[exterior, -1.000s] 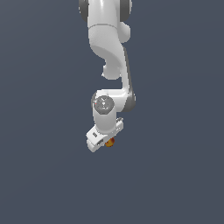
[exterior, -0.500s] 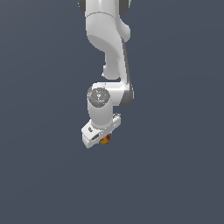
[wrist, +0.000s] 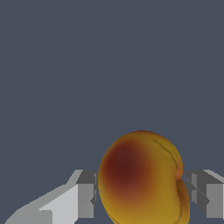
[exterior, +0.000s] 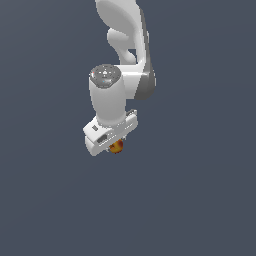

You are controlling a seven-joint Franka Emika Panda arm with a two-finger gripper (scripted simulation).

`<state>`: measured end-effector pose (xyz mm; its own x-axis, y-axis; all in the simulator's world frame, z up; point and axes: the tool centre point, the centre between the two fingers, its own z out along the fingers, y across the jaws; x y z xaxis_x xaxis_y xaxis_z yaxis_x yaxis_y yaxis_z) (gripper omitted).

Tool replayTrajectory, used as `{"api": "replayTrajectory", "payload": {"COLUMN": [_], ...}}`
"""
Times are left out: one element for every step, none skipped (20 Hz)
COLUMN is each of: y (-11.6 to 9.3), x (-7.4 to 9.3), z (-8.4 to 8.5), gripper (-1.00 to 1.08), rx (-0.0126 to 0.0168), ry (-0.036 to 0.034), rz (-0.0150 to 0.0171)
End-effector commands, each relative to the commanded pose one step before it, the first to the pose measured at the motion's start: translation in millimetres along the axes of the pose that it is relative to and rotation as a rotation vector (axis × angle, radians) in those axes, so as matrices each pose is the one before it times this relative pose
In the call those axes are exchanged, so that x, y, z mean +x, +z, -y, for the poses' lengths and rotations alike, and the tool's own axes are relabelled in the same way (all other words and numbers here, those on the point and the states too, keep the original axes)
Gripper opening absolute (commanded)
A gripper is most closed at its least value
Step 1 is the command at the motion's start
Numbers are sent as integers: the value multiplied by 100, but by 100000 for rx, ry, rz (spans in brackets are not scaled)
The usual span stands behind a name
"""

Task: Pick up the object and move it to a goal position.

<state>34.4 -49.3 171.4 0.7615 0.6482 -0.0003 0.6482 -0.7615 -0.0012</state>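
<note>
The object is a small round ball point(exterior: 117, 146) mottled orange, red and yellow, like a tiny peach. It sits under the white gripper point(exterior: 113, 141), partly hidden by the hand in the exterior view. In the wrist view the ball point(wrist: 141, 177) fills the space between the two grey fingertips point(wrist: 85, 193), which press on its two sides. The gripper point(wrist: 146, 194) is shut on the ball. The white arm point(exterior: 122, 55) reaches down from the top of the exterior view.
Only a plain dark grey-blue surface point(exterior: 200, 200) shows around the arm and behind the ball in the wrist view. No other objects or edges show.
The gripper with the ball has moved toward the exterior view's left and a little upward in the picture. The ball stays between the fingers.
</note>
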Motion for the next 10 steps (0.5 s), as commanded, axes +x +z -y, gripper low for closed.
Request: {"api": "replayTrajectory", "payload": {"y": [-3168,-1228,-1225,-1222,-1219,-1192,-1210,-1200,-1182,-1165], "x": [-374,-144,-143,-141,-139,-136,-135,-132,-129,-126], "z": [-27,-15,-16,-17,-18,-31,-20,-22,-23,-25], "gripper": [-100,-100,-100,-100,-100,-100,-100,-100,-100,-100], "rx": [-120,0,0,0,0,66,0,0,0,0], "ry": [-8,0,0,0,0,-11,0,0,0,0], "rz": [-114,0,0,0,0,-16,0,0,0,0]}}
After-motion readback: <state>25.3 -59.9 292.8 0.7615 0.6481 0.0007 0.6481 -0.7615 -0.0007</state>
